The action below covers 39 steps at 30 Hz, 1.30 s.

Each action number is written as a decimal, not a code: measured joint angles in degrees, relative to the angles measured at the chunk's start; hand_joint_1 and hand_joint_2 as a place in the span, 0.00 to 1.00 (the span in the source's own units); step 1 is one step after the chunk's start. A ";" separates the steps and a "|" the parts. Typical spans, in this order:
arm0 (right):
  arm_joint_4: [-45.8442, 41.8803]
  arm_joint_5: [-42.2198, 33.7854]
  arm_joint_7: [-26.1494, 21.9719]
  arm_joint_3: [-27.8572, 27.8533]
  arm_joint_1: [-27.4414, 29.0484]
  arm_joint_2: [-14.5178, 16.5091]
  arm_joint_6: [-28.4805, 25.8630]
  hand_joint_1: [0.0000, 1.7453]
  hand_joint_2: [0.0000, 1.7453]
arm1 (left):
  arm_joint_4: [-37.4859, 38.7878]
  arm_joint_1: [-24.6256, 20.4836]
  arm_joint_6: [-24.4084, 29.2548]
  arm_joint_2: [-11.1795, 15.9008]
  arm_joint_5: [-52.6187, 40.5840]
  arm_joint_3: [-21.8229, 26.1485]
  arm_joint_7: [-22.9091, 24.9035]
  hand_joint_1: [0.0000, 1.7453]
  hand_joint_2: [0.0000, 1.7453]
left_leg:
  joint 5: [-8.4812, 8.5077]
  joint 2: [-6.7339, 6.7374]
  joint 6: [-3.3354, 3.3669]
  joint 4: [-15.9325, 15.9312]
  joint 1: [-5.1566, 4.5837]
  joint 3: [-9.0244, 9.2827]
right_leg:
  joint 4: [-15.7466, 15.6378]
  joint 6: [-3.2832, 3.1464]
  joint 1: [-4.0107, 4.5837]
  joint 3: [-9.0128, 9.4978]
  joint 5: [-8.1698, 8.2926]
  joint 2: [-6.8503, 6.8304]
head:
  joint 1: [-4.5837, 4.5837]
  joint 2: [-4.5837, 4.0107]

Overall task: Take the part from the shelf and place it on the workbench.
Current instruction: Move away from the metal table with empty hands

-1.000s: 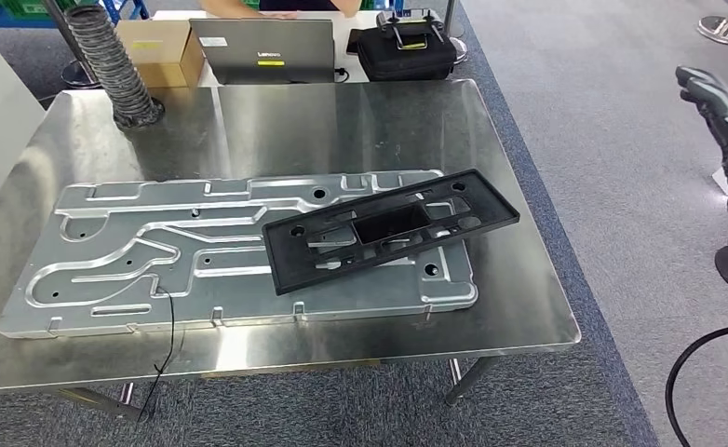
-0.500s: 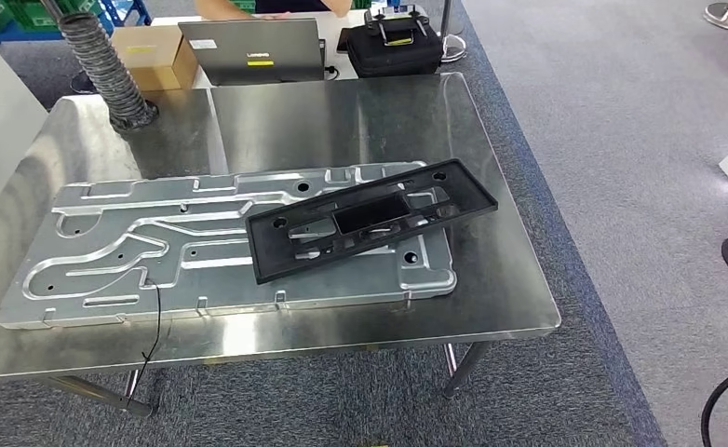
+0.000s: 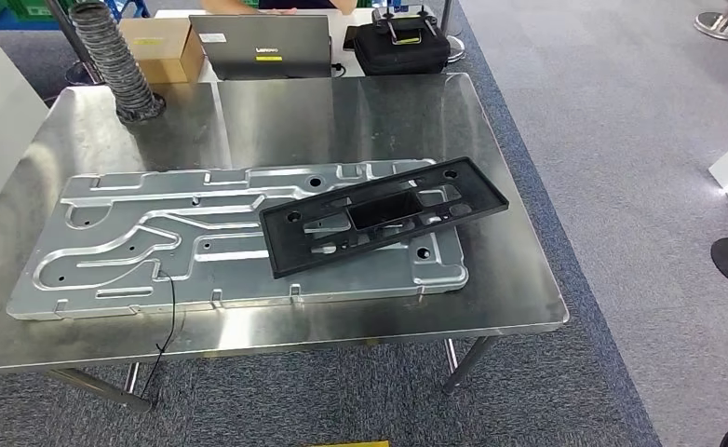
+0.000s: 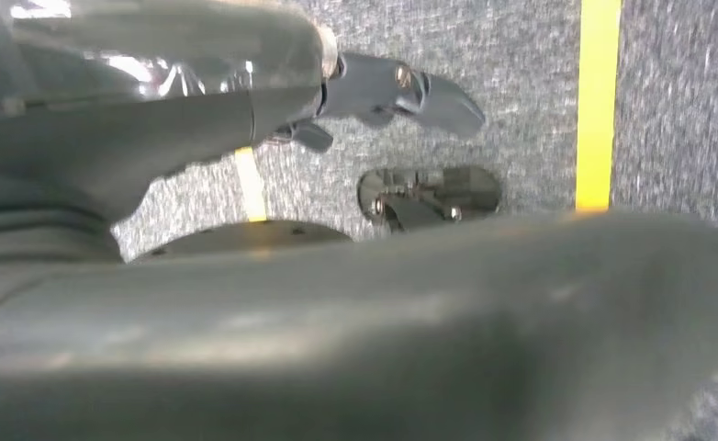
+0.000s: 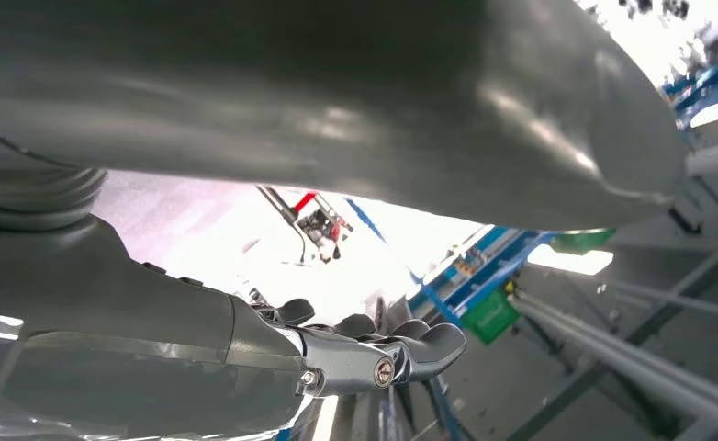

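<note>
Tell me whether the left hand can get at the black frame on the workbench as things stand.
Probably not right away. The left hand hangs low over the carpet, holding nothing, while the black frame lies uncovered on the metal plate. Nothing blocks it; the arm must first rise.

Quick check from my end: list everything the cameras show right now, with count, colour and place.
black frame part: one, black, lying askew across the metal plate's right end
metal plate: one, silver, flat on the workbench
workbench: one, steel
hose: one, grey ribbed, far left corner
cardboard box: one, brown, behind the bench
laptop: one, grey, behind the bench
case: one, black, beside the laptop
left hand: grey, over carpet, holding nothing
right hand: grey, fingers open, holding nothing
</note>
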 joint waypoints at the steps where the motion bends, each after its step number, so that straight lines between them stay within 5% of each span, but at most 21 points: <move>1: 0.16 -0.02 -0.15 -0.36 0.10 0.53 -0.06 0.00 0.00 | 0.01 -0.02 0.04 0.01 0.13 0.01 0.13 0.00 0.00 | -0.08 -0.01 -0.19 0.32 0.01 -0.13 | -4.09 0.04 -0.15 2.15 1.58 -0.01 | 0.00 0.00; 3: 0.80 -0.10 -0.28 -1.01 0.17 1.46 -0.10 0.00 0.00 | 0.01 -0.10 0.15 0.02 0.38 0.02 0.38 0.00 0.00 | -0.16 -0.08 -0.79 0.99 -0.14 -0.48 | -9.65 -0.33 -0.06 4.79 3.47 0.13 | 0.00 0.01; 7: 2.42 -0.21 -0.43 -1.48 0.12 3.02 -0.06 0.00 0.00 | 0.01 -0.14 0.55 0.05 0.83 0.02 0.77 0.00 0.00 | -0.19 -0.16 -2.08 1.54 -0.18 -1.11 | -10.32 -1.77 0.14 4.31 4.29 0.23 | 0.00 0.00; 9: 2.82 -0.19 -0.79 -1.65 0.41 4.00 -0.15 0.00 0.00 | 0.01 -0.15 0.66 0.09 1.02 0.02 0.83 0.00 0.00 | -3.32 -0.16 -2.54 5.12 -0.06 -2.46 | -10.53 -2.62 0.00 3.81 4.91 0.05 | 0.00 0.00; 11: 2.95 -0.02 -1.42 -1.90 1.21 5.52 -0.36 0.00 0.00 | 0.01 -0.13 0.63 0.11 1.20 0.02 0.85 0.00 0.00 | -8.27 -0.14 -2.81 12.52 0.08 -5.05 | -10.48 -3.05 0.19 2.96 5.54 -0.13 | 0.00 0.00; 13: 2.96 0.36 -2.01 -2.04 2.12 7.30 -0.57 0.00 0.00 | 0.01 -0.08 0.51 0.11 1.30 0.02 0.83 0.00 0.00 | -10.53 -0.14 -2.84 17.29 0.12 -6.09 | -10.41 -3.12 0.42 1.97 6.24 -0.21 | 0.00 0.00; 15: 2.96 0.77 -2.35 -2.11 2.81 8.87 -0.69 0.00 0.00 | 0.00 -0.07 0.39 0.11 1.36 0.02 0.79 0.00 0.00 | -8.70 -0.14 -2.48 13.50 0.10 -2.87 | -10.33 -3.03 0.58 1.06 6.96 -0.15 | 0.00 0.01; 17: 2.96 0.93 -2.43 -2.41 3.38 10.04 -0.63 0.00 0.00 | 0.01 -0.21 0.29 0.16 1.38 0.02 0.69 0.00 0.00 | -5.96 -0.15 -1.85 4.78 -0.08 2.64 | -10.20 -2.72 0.76 0.40 7.68 -0.06 | 0.00 0.01; 19: 2.99 0.84 -2.34 -3.00 3.79 10.93 -0.27 0.00 0.00 | 0.00 -0.38 0.23 0.23 1.38 0.02 0.54 0.00 0.00 | -4.80 -0.17 -1.35 0.12 -0.36 5.03 | -10.16 -2.08 0.89 -0.04 8.45 -0.05 | 0.00 0.01; 21: 3.03 0.75 -2.22 -3.74 4.00 11.74 0.21 0.00 0.00 | 0.01 -0.35 0.22 0.25 1.38 0.02 0.43 0.00 0.00 | -4.09 -0.17 -0.80 -0.20 -0.61 4.46 | -10.41 -1.24 0.77 -0.27 9.35 -0.06 | 0.00 0.01; 23: 3.10 0.74 -2.19 -4.48 4.19 12.54 0.48 0.00 0.00 | 0.02 -0.30 0.22 0.28 1.38 0.02 0.36 0.00 0.00 | -2.79 0.08 0.04 -0.62 -0.58 3.70 | -9.72 -0.60 0.49 -0.79 8.31 0.05 | 0.00 0.00; 27: 3.21 0.97 -2.26 -5.25 4.38 14.18 0.88 0.00 0.00 | 0.02 -0.35 0.04 0.39 1.35 0.02 0.25 0.00 0.00 | -0.09 0.53 0.88 -0.86 -0.52 0.65 | 2.18 0.10 0.36 -3.86 -1.98 0.14 | 0.00 0.01; 29: 3.24 1.21 -2.34 -5.39 4.44 15.04 1.10 0.00 0.00 | 0.02 -0.31 -0.07 0.40 1.36 0.02 0.21 0.00 0.00 | 1.09 0.58 0.76 -0.53 -0.57 -1.17 | 5.60 0.30 0.34 -3.11 -2.19 0.13 | 0.00 0.01; 31: 3.25 1.45 -2.37 -5.56 4.44 15.68 1.21 0.00 0.00 | 0.02 -0.29 -0.12 0.40 1.36 0.02 0.15 0.00 0.00 | 2.05 0.59 0.48 0.11 -0.53 -2.91 | 1.10 0.32 0.29 1.58 0.75 0.12 | 0.00 0.01; 34: 3.31 2.10 -2.38 -6.09 4.32 16.44 1.25 0.00 0.00 | 0.02 -0.34 -0.10 0.37 1.38 0.02 -0.04 0.00 0.00 | 3.10 0.52 -0.34 1.20 -0.67 -4.51 | -10.54 -0.54 0.67 9.76 0.43 0.16 | -0.01 0.01; 37: 3.89 2.89 -2.30 -6.66 4.05 17.39 1.49 0.00 0.00 | 0.02 -0.26 0.02 0.37 1.43 0.02 -0.15 0.00 0.00 | 4.07 0.49 -1.40 1.38 -0.54 -4.93 | -12.26 -1.95 0.98 10.00 0.46 0.03 | 0.00 0.01; 39: 4.97 3.24 -2.07 -7.23 3.54 18.26 1.57 0.00 0.00 | 0.02 -0.17 0.11 0.37 1.48 0.02 -0.06 0.00 0.00 | 1.41 0.39 -2.11 3.36 -0.38 -5.85 | -12.37 -2.92 0.81 8.88 1.74 -0.17 | 0.00 0.00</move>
